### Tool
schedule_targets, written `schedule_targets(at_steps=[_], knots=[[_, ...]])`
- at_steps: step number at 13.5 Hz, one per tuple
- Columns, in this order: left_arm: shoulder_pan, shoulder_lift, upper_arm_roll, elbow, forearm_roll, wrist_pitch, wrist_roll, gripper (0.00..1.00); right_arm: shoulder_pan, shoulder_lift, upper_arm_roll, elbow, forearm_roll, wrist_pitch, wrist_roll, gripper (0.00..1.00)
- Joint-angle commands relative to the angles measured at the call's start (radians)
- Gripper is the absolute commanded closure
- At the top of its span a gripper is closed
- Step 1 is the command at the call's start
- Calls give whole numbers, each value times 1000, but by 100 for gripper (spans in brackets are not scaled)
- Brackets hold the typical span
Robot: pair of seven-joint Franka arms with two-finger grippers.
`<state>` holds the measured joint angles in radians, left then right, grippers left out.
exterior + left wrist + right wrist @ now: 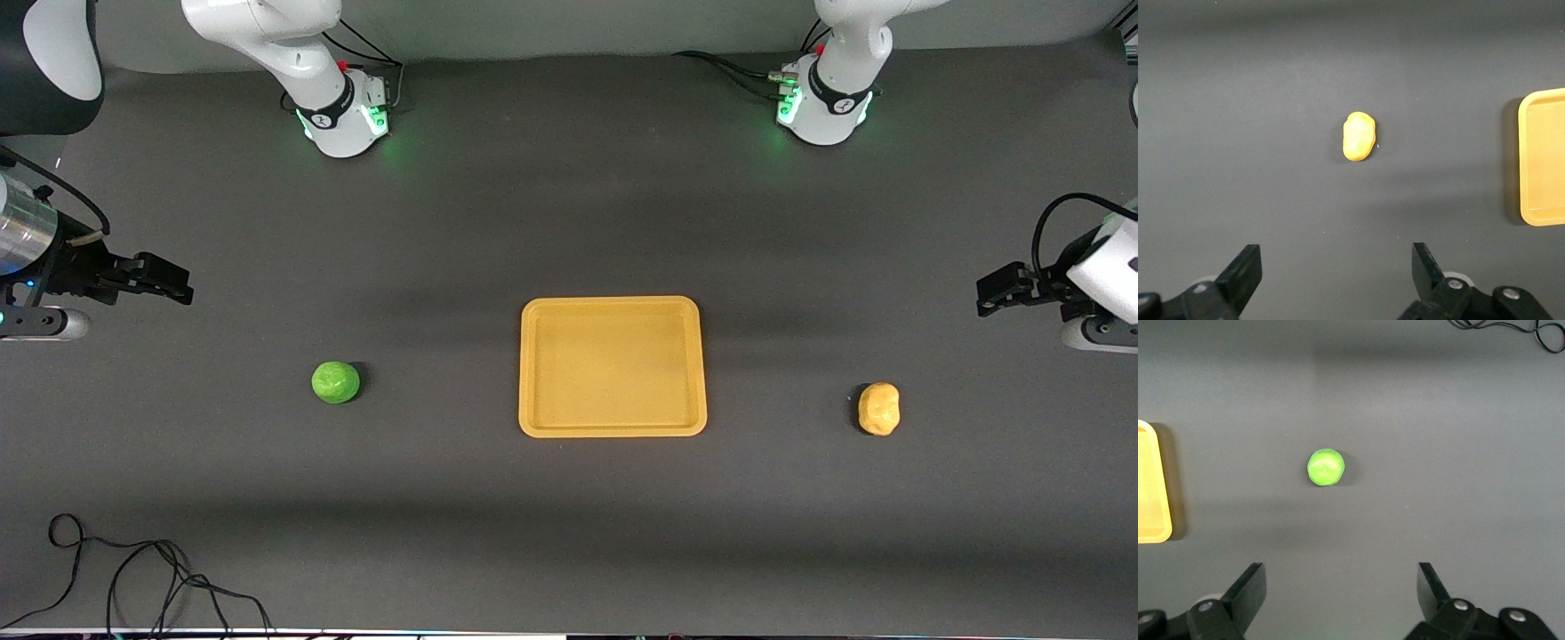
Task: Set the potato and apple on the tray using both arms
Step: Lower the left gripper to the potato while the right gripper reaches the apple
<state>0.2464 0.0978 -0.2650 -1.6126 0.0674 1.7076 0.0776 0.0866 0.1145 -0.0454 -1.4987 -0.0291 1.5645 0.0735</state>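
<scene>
The yellow-orange tray [613, 366] lies flat in the middle of the table and holds nothing. The green apple [336, 381] sits on the table toward the right arm's end; it also shows in the right wrist view [1325, 467]. The yellow-tan potato [878, 409] sits toward the left arm's end; it also shows in the left wrist view [1358, 137]. My right gripper [178, 283] is open and empty, up in the air at its end of the table. My left gripper [989, 293] is open and empty, up in the air at its end. The tray's edge shows in both wrist views [1541, 160] [1150, 483].
A loose black cable [133, 578] lies on the table near the front camera, at the right arm's end. The two arm bases [342, 111] [822, 102] stand farthest from the front camera. Bare dark table lies around the tray.
</scene>
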Motion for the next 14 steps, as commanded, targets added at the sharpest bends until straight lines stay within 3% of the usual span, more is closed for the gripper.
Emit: schedule_targets(at_steps=[1, 6, 11, 14], knots=[[1, -59, -2, -56, -12, 21, 1, 0, -1, -10, -1, -8, 11, 8, -11, 0], [-9, -46, -6, -49, -17, 35, -61, 0, 1, -7, 1, 0, 8, 9, 83, 0], [-10, 75, -3, -13, -9, 41, -50, 0, 2, -1, 2, -2, -3, 5, 7, 0], [-10, 161, -5, -9, -8, 116, -50, 0, 7, 28, 7, -12, -8, 26, -26, 0]])
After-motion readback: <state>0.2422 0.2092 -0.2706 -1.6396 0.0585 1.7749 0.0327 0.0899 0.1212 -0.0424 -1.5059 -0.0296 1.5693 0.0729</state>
